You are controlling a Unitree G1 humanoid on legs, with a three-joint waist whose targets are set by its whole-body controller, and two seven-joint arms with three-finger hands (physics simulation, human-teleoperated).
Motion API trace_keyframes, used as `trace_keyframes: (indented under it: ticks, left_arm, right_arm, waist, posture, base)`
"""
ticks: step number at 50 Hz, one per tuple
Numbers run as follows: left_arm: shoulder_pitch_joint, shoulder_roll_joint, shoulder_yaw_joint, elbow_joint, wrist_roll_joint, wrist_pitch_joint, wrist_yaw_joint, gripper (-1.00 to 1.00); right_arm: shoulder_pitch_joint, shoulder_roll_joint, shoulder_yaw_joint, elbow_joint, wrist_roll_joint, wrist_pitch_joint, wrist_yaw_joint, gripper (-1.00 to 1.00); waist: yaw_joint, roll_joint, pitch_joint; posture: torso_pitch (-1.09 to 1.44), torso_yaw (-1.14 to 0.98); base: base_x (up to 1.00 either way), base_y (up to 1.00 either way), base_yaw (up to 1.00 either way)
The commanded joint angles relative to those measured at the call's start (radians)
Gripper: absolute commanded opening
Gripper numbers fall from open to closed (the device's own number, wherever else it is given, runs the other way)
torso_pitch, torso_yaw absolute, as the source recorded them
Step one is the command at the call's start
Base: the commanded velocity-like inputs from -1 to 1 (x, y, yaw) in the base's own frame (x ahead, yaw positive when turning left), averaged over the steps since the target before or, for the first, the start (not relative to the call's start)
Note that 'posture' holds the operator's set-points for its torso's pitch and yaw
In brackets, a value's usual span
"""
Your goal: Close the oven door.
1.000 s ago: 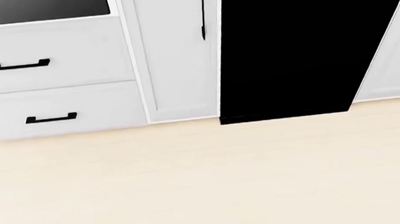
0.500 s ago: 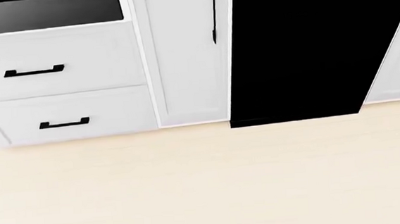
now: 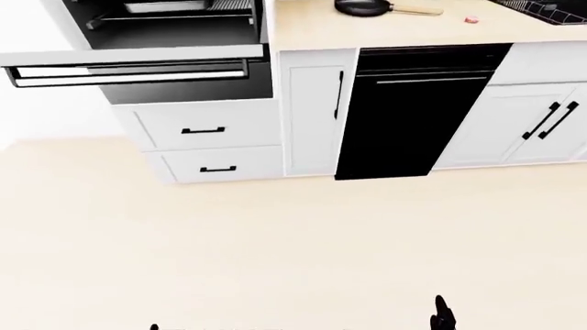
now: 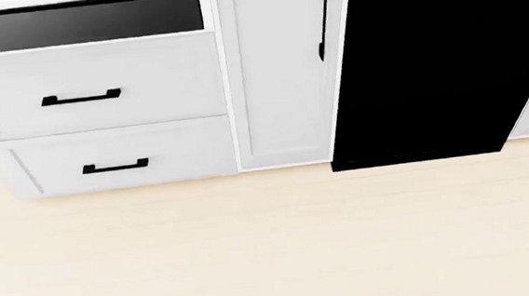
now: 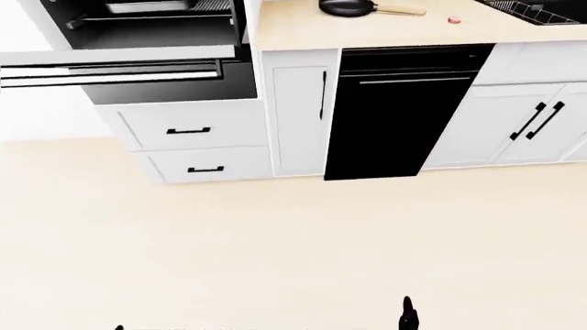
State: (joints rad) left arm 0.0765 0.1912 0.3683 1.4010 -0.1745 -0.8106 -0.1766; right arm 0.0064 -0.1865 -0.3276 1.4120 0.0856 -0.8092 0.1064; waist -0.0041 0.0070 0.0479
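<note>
The oven door hangs open at the upper left of the left-eye view, folded down flat, its pale handle bar along the near edge. Above it the dark oven cavity shows its racks. The head view catches only part of the handle bar and a dark strip under the oven at its top left. Far below the door, a black fingertip of my right hand pokes up at the bottom edge of the left-eye view. A speck of my left hand shows at the bottom left. Neither hand's fingers can be read.
Two white drawers with black handles sit under the oven. Right of them stand a narrow white cabinet, a black dishwasher and white cupboard doors. A black pan lies on the counter. Beige floor stretches between me and the units.
In the head view the drawers, cabinet and dishwasher have all slid to the right and slightly down: the camera has moved left. No object moved by itself.
</note>
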Motion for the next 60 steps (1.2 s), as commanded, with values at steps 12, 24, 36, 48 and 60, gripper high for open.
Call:
trace_keyframes:
  ticks: [12, 24, 36, 48, 60]
  left_arm:
    - [-0.001, 0.002, 0.002, -0.006, 0.003, -0.015, -0.008, 1.00]
    - [-0.001, 0.000, 0.001, -0.006, 0.003, -0.014, -0.008, 1.00]
    - [-0.003, 0.002, 0.001, -0.007, 0.000, -0.013, -0.010, 1.00]
    - [-0.005, 0.002, 0.000, -0.007, -0.002, -0.013, -0.011, 1.00]
    - [-0.002, 0.002, 0.000, -0.006, -0.005, -0.014, -0.012, 1.00]
  right_arm:
    - [-0.008, -0.015, -0.004, -0.022, 0.003, -0.031, -0.010, 1.00]
    - [-0.005, -0.012, -0.002, -0.022, -0.002, -0.033, -0.012, 1.00]
    - [-0.007, -0.013, -0.003, -0.022, -0.005, -0.031, -0.013, 1.00]
    - [-0.010, -0.012, -0.002, -0.022, -0.005, -0.032, -0.013, 1.00]
    - [-0.007, -0.011, -0.002, -0.022, -0.007, -0.032, -0.013, 1.00]
  waist:
    - [-0.018, -0.074, -0.021]
    - [0.011, 0.051, -0.015]
    - [-0.004, -0.089, -0.011]
    - [-0.012, 0.023, -0.012]
    - [0.001, -0.014, -0.007]
  posture:
    - [0.00, 0.00]
    - [0.00, 0.00]
    - [0.00, 0.00]
    - [0.00, 0.00]
    - [0.00, 0.00]
  base:
    - [0.00, 0.38, 0.00]
    - [0.00, 0.38, 0.00]
    - [0.00, 0.38, 0.00]
    - [0.00, 0.38, 0.00]
    - [0.00, 0.38, 0.00]
